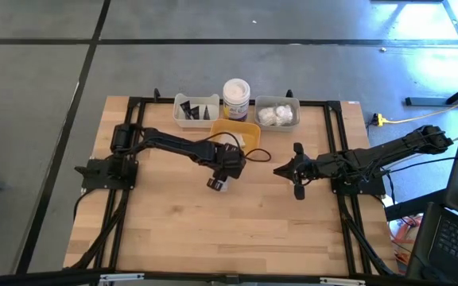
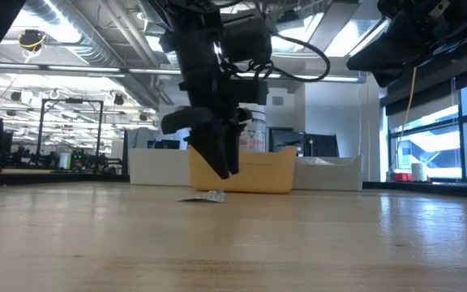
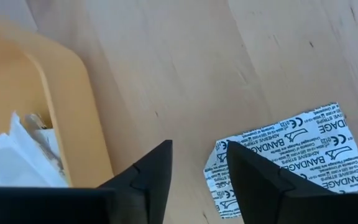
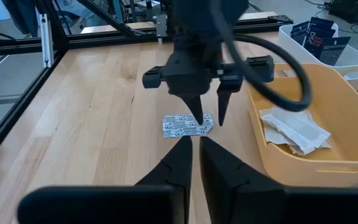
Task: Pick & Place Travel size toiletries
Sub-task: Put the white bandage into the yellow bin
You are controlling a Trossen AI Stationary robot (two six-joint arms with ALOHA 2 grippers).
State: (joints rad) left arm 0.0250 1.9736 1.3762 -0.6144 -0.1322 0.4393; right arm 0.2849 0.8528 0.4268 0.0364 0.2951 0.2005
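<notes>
The bench (image 1: 213, 222) is pale wood planks inside a black metal frame, standing on a grey floor crossed by dark lines. Along its far edge sit a white tray (image 1: 196, 110) with small black tubes (image 1: 188, 110), a white jar (image 1: 235, 98) with a purple-blue label, and a grey tray (image 1: 277, 114) with white fluffy pieces (image 1: 277, 117); just nearer is a yellow tray (image 4: 309, 140) with flat white sachets (image 4: 294, 130) lying in it. Beyond the bench the low view shows an open workspace with ceiling ducts, desks and monitors, and windows at one side. The left pincer (image 4: 207, 118) hangs point-down over a bandage sachet (image 3: 284, 158) that lies flat on the bare wood just beside the yellow tray; its fingers (image 3: 145, 177) stand apart, one over bare wood and one over the sachet's edge, gripping nothing. Whether the tips touch the sachet cannot be told. The right pincer (image 1: 279, 169) waits near the bench's middle, aimed at the left one, its fingers nearly together and empty. From above, the left arm covers the sachet; in the low view it shows only as a thin crumpled sliver (image 2: 205, 196). In the left wrist view a finger hides part of the sachet, and the right arm is only partly in the low view.
</notes>
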